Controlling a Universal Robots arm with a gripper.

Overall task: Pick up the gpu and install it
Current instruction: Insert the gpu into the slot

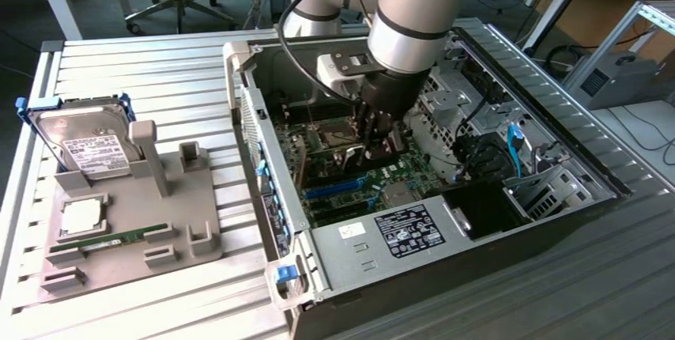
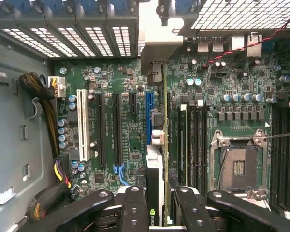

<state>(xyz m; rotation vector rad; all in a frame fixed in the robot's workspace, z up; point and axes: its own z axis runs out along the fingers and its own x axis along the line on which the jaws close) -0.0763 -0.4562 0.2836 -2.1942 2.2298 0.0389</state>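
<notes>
Gripper (image 1: 380, 147) is clasping the gpu (image 2: 155, 174) on edge inside the open PC case (image 1: 348, 249).
The case is lying on a slatted grey table (image 1: 158, 63).

Matt black, smooth casing on the gripper (image 2: 159, 205), with small dull screw heads. Pale grey satin metal on the bracket of the gpu (image 2: 155, 164). Green, slightly glossy lacquered board for the motherboard (image 2: 130, 130). Bare dull sheet metal on the computer case (image 1: 353, 239). Ribbed pale metal across the worktop (image 1: 137, 63). Matt grey plastic for the parts holder (image 1: 142, 221). Bright polished metal on the hard drive (image 1: 90, 146).
</notes>
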